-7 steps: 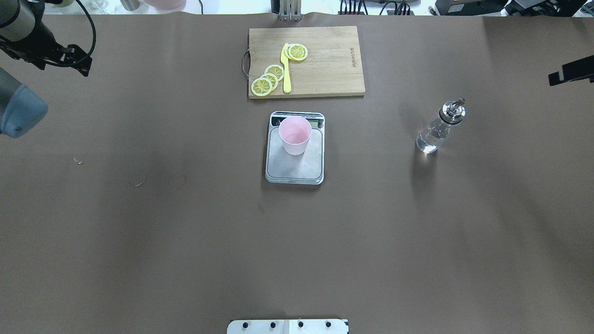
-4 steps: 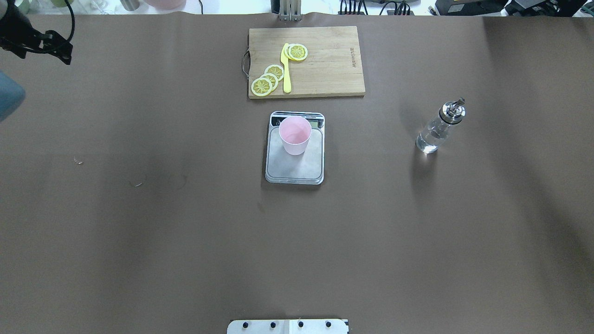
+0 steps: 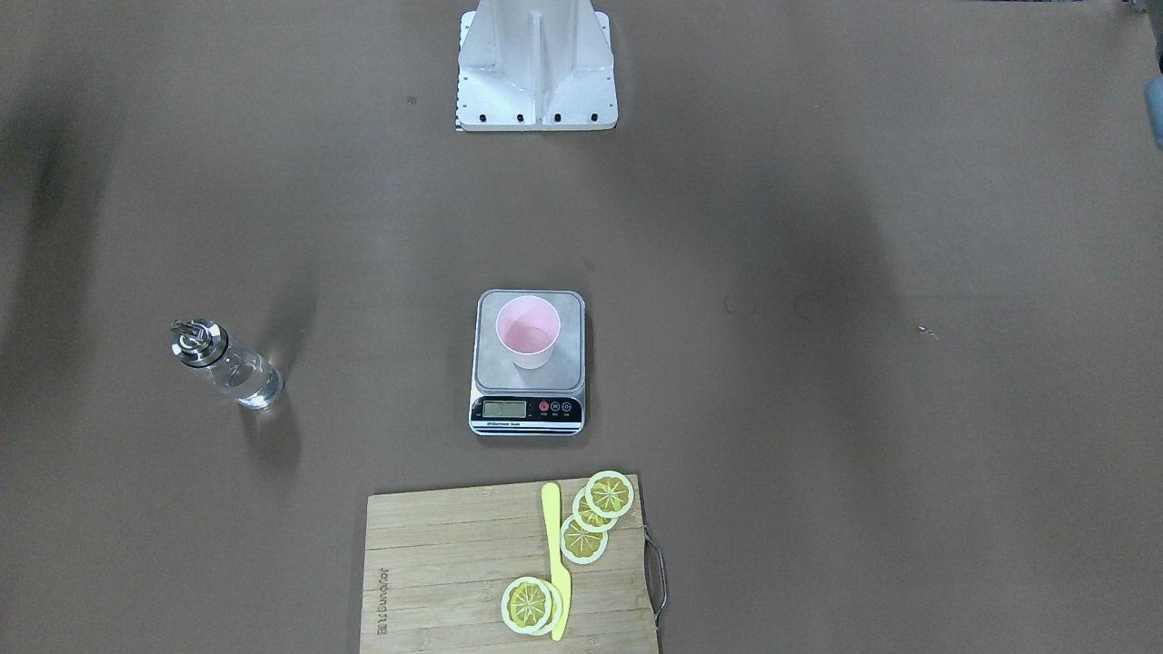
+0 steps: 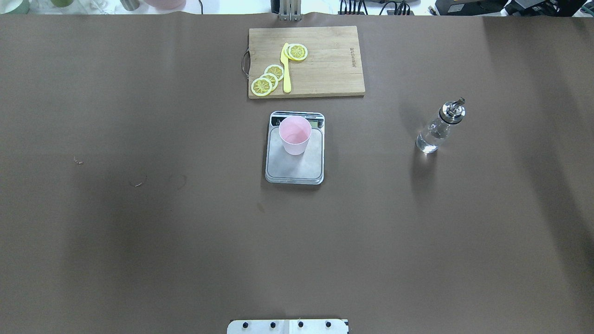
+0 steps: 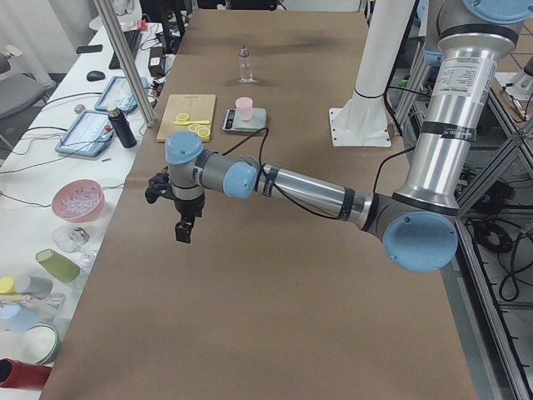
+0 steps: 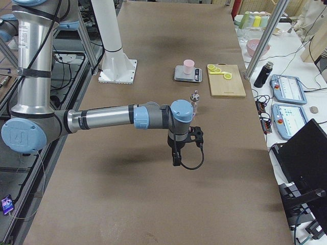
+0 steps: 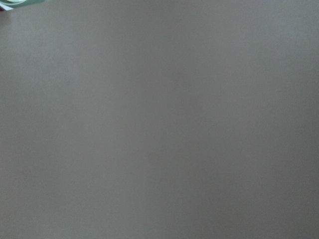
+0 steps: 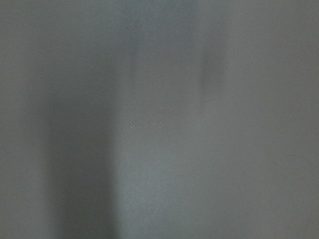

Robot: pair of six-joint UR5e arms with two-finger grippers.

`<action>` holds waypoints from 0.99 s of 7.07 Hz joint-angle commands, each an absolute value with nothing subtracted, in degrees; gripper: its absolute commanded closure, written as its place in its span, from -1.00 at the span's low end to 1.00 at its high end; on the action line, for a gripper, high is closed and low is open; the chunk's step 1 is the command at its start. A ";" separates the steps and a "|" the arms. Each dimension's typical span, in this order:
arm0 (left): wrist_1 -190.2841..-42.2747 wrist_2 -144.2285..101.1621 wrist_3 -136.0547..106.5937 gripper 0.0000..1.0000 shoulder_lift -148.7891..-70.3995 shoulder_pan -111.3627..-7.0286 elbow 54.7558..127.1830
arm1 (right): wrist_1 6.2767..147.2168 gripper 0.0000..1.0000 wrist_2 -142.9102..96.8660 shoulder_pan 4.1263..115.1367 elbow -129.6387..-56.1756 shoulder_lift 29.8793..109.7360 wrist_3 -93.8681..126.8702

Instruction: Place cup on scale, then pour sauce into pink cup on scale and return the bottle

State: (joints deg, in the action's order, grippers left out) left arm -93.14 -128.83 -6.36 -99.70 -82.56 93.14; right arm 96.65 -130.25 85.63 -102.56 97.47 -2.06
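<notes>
Cup (image 4: 294, 134) upright on scale (image 4: 294, 169) — set for weighing; bottle (image 4: 438, 127) upright, well apart, on the robot's right. Left gripper (image 5: 183, 230) and right gripper (image 6: 176, 159) hang clear of both; fingers apart or together — cannot tell.

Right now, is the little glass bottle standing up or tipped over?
Standing up. The bottle rests on its base, metal spout on top, with nothing holding it.

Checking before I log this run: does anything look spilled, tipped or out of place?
Nothing stands out. The cup stands upright on the scale, the bottle upright, apart from it, on the table, and no spill shows around either.
</notes>
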 commanded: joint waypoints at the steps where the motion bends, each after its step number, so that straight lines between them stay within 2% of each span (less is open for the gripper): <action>1: -94.92 -128.76 -4.65 -0.98 -97.90 -84.02 88.97 | 100.26 -1.00 -131.83 87.18 -101.95 96.86 -1.93; 3: -93.87 -129.37 -4.48 -0.98 -99.14 -87.00 84.21 | 101.25 -1.00 -135.00 88.85 -101.69 96.50 -1.93; 7: -94.04 -132.28 -4.48 -0.98 -98.26 -87.45 82.97 | 100.99 -1.00 -134.91 89.12 -102.13 96.24 -1.93</action>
State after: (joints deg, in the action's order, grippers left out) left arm -94.03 -131.57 -4.42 -98.30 -87.28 83.24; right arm 101.09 -134.91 89.06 -101.88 96.35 -1.93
